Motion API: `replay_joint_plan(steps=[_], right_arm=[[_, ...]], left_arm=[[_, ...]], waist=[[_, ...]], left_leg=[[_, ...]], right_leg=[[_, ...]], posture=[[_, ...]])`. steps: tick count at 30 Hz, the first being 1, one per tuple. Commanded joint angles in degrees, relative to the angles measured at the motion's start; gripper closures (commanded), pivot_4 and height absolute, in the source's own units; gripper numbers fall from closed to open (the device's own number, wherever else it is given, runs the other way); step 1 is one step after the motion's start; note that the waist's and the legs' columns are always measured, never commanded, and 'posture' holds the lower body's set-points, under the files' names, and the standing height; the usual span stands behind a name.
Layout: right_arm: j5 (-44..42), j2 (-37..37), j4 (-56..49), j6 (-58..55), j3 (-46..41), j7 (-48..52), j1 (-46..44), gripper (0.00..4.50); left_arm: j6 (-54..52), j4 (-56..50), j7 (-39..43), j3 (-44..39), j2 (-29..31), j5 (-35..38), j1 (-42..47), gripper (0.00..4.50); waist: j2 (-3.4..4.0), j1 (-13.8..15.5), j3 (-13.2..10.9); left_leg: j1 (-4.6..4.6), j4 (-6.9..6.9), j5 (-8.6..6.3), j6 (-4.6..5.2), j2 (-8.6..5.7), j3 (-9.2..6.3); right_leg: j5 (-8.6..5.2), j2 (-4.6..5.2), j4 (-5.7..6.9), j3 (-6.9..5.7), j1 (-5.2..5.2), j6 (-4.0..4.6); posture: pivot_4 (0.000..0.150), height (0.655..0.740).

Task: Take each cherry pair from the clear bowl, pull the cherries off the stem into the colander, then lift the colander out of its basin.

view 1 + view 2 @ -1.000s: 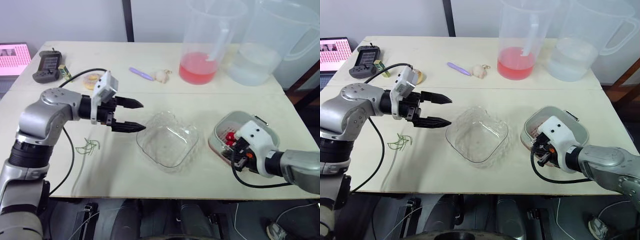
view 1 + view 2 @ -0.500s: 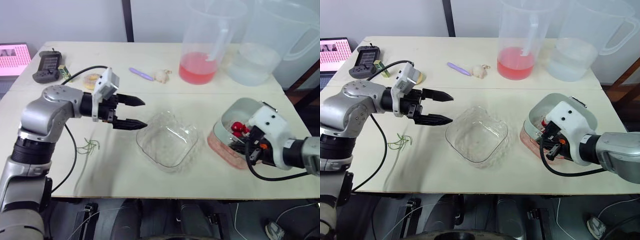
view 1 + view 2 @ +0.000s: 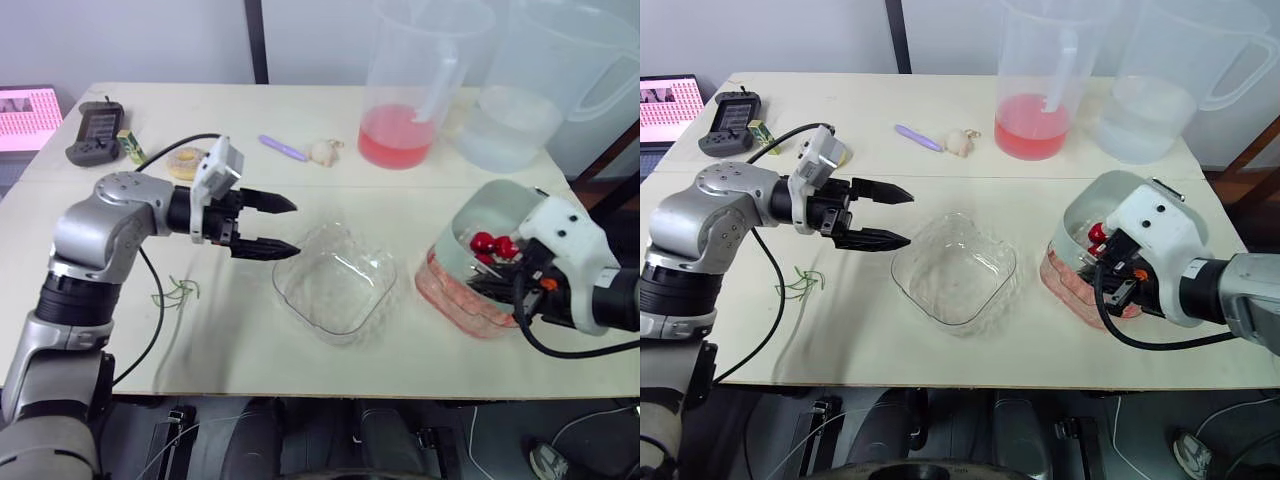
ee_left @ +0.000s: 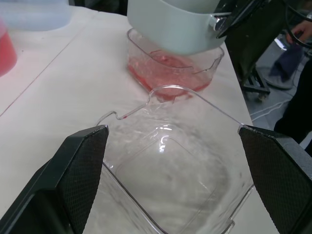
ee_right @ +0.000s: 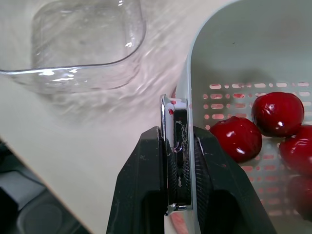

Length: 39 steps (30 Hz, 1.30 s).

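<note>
Your right tool (image 5: pixel 178 146) is pressed together on the metal handle at the colander's (image 3: pixel 497 205) rim, low in the right of the head views. The colander hangs tilted over its basin (image 3: pixel 1068 287), its open side turned up. Its underside looks raised to about the basin's rim, but from these angles you cannot be sure it is fully clear. Pink water sits in the clear basin, which rests on the surface. Several red cherries (image 5: pixel 278 113) lie against the colander's slotted floor (at least four can be counted in the right wrist view).

The clear bowl (image 3: pixel 953 268) stands in the middle of the frame, near the basin and apart from it, with no fruit in it. Your left tool (image 3: pixel 908 217) hovers just to the left of the bowl, fingers spread wide and holding nothing, tips pointing toward it. A small tangle of green stems (image 3: pixel 800 282) lies on the surface at lower left.
</note>
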<state>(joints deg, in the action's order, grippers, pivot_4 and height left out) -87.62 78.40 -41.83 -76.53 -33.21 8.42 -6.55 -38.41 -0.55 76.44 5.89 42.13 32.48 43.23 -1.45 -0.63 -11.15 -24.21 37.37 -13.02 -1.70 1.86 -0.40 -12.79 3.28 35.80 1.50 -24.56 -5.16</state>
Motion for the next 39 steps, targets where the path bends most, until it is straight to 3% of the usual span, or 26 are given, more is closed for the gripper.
replay_joint_plan(steps=[1, 9, 14, 17, 21, 24, 26, 29, 33, 39], right_arm=[[0.42, 0.74, 0.55, 0.84, -2.08, -1.76, 0.81, 4.26], [-1.18, 0.91, 0.29, 1.53, -3.64, -1.21, 2.92, 4.26], [0.57, 4.92, 2.16, 3.57, -1.90, 3.62, -1.41, 4.26], [3.68, 8.46, 4.44, 6.46, 2.37, 9.35, -5.50, 4.26], [15.54, 11.35, 8.68, 15.79, 17.11, 21.12, -14.97, 4.26], [28.21, 5.71, 12.96, 19.04, 32.76, 30.02, -29.54, 4.26], [40.53, -2.14, 20.29, 21.62, 45.31, 36.75, -40.36, 4.26], [52.66, -11.49, 31.10, 25.81, 56.35, 44.72, -49.87, 4.26], [62.91, -20.28, 42.15, 31.53, 63.12, 51.93, -54.19, 4.26], [71.28, -28.77, 52.06, 37.75, 64.61, 57.27, -54.95, 4.26]], left_arm=[[0.86, -1.14, 0.31, -1.57, 0.12, 0.57, 0.17, 0.00], [0.98, 0.43, 0.40, -2.38, 0.25, 0.73, 0.40, 0.00], [0.32, 0.54, -2.53, -4.83, -0.65, 2.05, -0.43, 0.00], [-0.07, -1.36, -4.27, -6.61, -0.84, 2.90, -1.96, 0.00], [-0.41, -5.52, -7.96, -8.86, -0.49, 3.18, -6.45, 0.00], [-1.88, -9.77, -11.54, -11.81, -0.06, 4.44, -10.48, 0.00], [-3.06, -14.24, -14.71, -15.28, 0.87, 5.45, -15.68, 0.00], [-4.41, -19.50, -18.20, -19.83, 2.28, 6.46, -22.47, 0.00], [-6.35, -25.71, -22.00, -26.88, 3.90, 8.65, -30.74, 0.00], [-9.61, -33.19, -28.82, -36.06, 2.34, 16.27, -38.59, 0.00]], waist=[[0.00, 0.00, 0.00], [0.00, -0.03, 0.00], [0.04, -0.10, -0.01], [0.04, -0.09, -0.01], [0.08, -0.28, 0.00], [0.09, -0.73, -0.02], [0.06, -1.27, 0.00], [0.09, -1.96, 0.00], [0.09, -1.37, -0.03], [0.10, -0.35, -0.04]], left_leg=[[0.00, 0.00, 0.00, 0.00, 0.00, 0.00], [0.00, 0.00, 0.00, 0.00, 0.00, 0.00], [0.01, 0.00, 0.00, 0.00, 0.00, 0.00], [0.01, -0.01, 0.00, 0.00, 0.02, 0.01], [0.01, -0.06, 0.00, 0.00, 0.02, 0.10], [0.01, -0.08, 0.00, -0.01, 0.03, 0.22], [-0.04, -0.08, 0.00, -0.01, 0.04, 0.22], [-0.05, -0.11, 0.00, -0.01, 0.06, 0.27], [-0.28, -0.17, 0.00, -0.01, 0.05, 0.23], [-0.27, -0.16, 0.00, -0.01, 0.05, 0.19]], right_leg=[[0.00, 0.00, 0.00, 0.00, 0.00, 0.00], [0.00, 0.00, 0.00, 0.00, 0.00, 0.00], [0.00, 0.00, 0.01, 0.00, -0.01, 0.00], [0.00, 0.01, -0.01, -0.01, -0.03, 0.00], [0.00, 0.07, -0.06, -0.01, -0.07, 0.00], [0.03, 0.12, -0.12, 0.01, -0.16, 0.05], [0.05, 0.12, -0.15, -0.01, -0.20, 0.07], [0.08, 0.11, -0.12, 0.00, -0.25, 0.09], [0.04, 0.07, 0.25, 0.01, -0.64, -0.02], [0.07, 0.05, 0.33, -0.01, -0.64, -0.12]], posture=[[0.150, 0.7383], [0.150, 0.7383], [0.150, 0.7383], [0.150, 0.7383], [0.150, 0.7383], [0.150, 0.7383], [0.150, 0.7383], [0.150, 0.7383], [0.150, 0.7383], [0.150, 0.7383]])
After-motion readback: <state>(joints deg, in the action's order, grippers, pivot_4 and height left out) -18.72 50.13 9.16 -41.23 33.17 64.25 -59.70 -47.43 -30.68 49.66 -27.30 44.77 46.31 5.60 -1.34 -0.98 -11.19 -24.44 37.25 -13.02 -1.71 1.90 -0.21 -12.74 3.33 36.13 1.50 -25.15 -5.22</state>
